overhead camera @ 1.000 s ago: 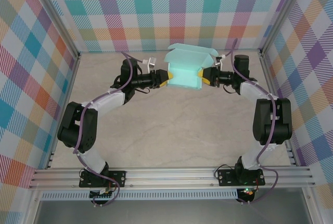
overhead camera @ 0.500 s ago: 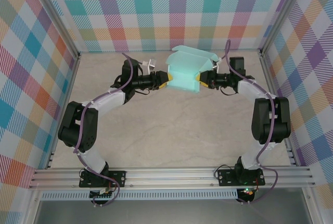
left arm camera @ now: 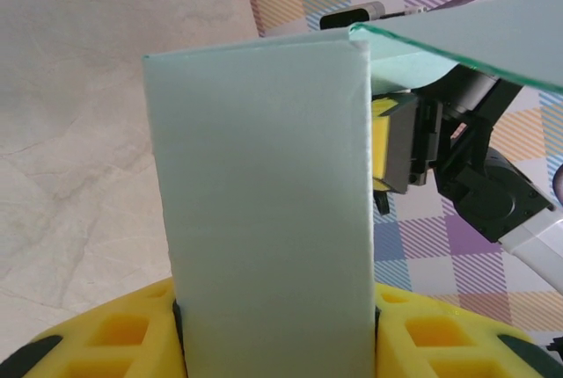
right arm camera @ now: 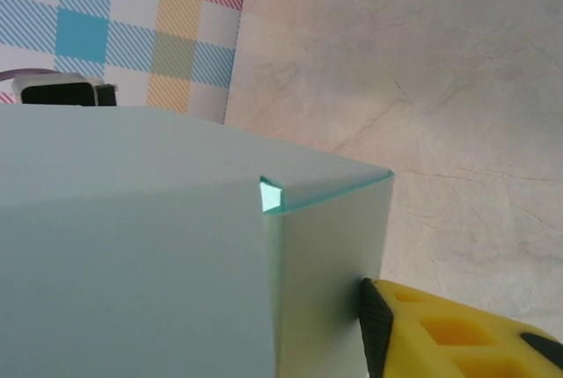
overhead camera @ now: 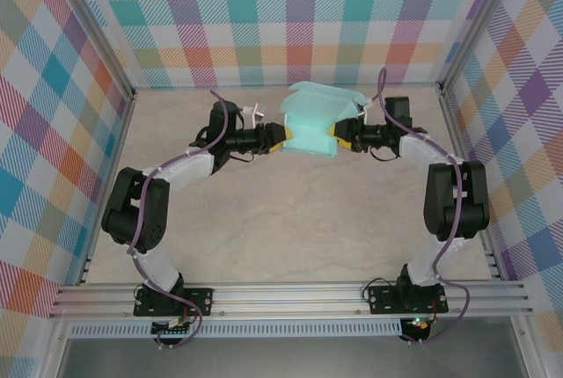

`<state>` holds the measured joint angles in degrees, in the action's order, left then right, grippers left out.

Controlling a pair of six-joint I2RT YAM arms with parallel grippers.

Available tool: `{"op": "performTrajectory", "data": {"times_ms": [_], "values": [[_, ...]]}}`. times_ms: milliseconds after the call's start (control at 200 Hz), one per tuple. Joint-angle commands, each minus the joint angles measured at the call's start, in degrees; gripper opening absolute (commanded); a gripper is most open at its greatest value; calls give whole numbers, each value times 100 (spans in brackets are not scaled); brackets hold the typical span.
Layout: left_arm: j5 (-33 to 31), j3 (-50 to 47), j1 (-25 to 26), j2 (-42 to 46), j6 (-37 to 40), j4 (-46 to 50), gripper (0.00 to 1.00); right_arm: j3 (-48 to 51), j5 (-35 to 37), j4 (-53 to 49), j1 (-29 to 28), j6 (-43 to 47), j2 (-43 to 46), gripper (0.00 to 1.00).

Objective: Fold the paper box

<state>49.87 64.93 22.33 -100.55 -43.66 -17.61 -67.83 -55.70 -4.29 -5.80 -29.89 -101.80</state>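
The box (overhead camera: 310,127) looks light and easily creased, so its side walls suit gripping: the left tool (overhead camera: 280,138) pinches one, while I cannot tell the right tool's state.

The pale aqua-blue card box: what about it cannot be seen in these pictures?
- Top view: the pale aqua-blue card box hides its underside.
- Left wrist view: one box wall, clamped in the left pincer, blocks the interior.
- Right wrist view: the box covers one finger of the right pincer, so that finger cannot be seen.
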Motion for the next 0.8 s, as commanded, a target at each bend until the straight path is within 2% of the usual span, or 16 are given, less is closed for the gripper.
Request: {"op": "performTrajectory", "data": {"times_ms": [0,90,215,470,795], "values": [[198,133,148,-104,-24,-76,22,83,-807,1061,-98,-664,6,61],[213,51,46,-155,-391,-462,22,250,-1087,1836,55,-1314,-41,65],[305,64,-18,-219,-829,-917,22,295,-1284,2013,97,-1452,-59,68],[394,11,-63,-282,-1808,-1891,22,560,-1129,3040,238,-2353,-277,69],[416,12,-38,-241,-1894,-1922,22,660,-1242,3926,344,-2979,-369,67]]}}
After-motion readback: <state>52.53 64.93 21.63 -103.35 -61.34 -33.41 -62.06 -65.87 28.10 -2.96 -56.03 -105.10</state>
